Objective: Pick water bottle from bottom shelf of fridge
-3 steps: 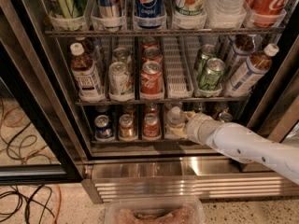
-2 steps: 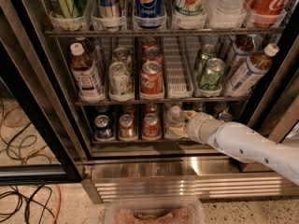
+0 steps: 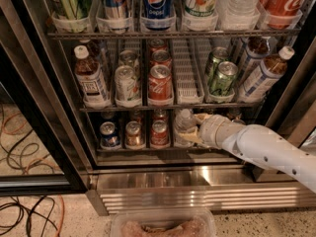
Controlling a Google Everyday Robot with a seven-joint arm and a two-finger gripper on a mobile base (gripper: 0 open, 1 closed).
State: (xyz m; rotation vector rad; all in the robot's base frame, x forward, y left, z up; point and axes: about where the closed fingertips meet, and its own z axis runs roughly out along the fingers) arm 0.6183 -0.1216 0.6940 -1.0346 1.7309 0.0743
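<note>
The water bottle (image 3: 183, 125), small and clear with a white cap, stands on the bottom shelf (image 3: 148, 148) of the fridge (image 3: 197, 194), just right of three small soda cans (image 3: 133, 134). My gripper (image 3: 196, 129), on a white arm coming in from the lower right, is inside the bottom shelf and right against the bottle's right side. The gripper's tip overlaps the bottle, so part of the bottle is hidden.
The rack above holds Coca-Cola cans (image 3: 159, 83), green cans (image 3: 222, 78) and brown tea bottles (image 3: 91, 80). A dark door frame (image 3: 44, 132) stands at the left. Cables (image 3: 24, 206) lie on the floor at the left. A clear bin (image 3: 163, 223) sits at the bottom edge.
</note>
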